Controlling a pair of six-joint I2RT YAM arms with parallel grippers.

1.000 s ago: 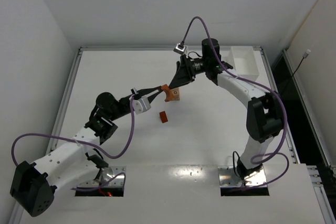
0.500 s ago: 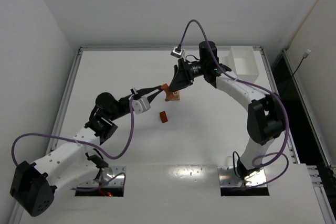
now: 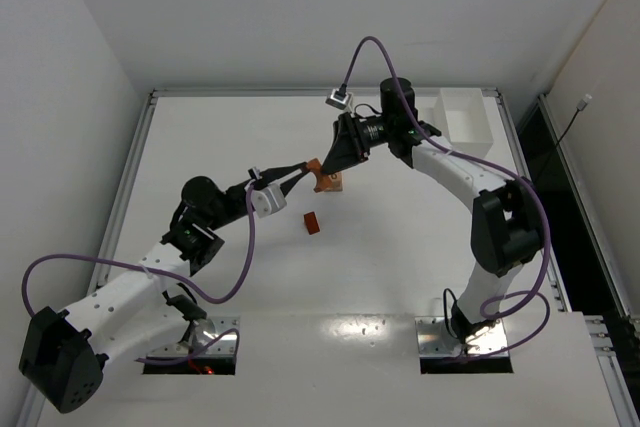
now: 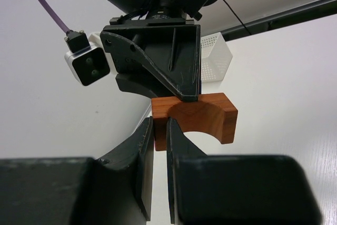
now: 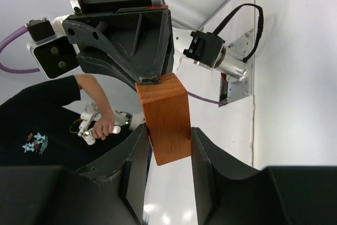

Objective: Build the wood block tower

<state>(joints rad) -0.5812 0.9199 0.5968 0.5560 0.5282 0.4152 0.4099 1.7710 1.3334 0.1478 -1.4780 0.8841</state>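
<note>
A reddish-orange arch-shaped wood block (image 4: 202, 117) hangs in the air above the middle of the table. My left gripper (image 4: 160, 122) is shut on one leg of it. From the opposite side my right gripper (image 5: 168, 130) has its two fingers against the block's (image 5: 166, 114) flat sides. In the top view both grippers meet at the block (image 3: 324, 179), the left gripper (image 3: 303, 173) coming from the left and the right gripper (image 3: 333, 165) from the upper right. A small reddish block (image 3: 312, 223) lies on the table just below them.
A white rectangular tray (image 3: 466, 119) stands at the table's back right corner. The right arm's elbow (image 3: 505, 227) rises over the right side of the table. A person's hand (image 5: 102, 125) holding a controller shows in the right wrist view's background.
The right gripper has moved left onto the held arch block and closed its fingers round it. The left gripper has stayed put with the block.
</note>
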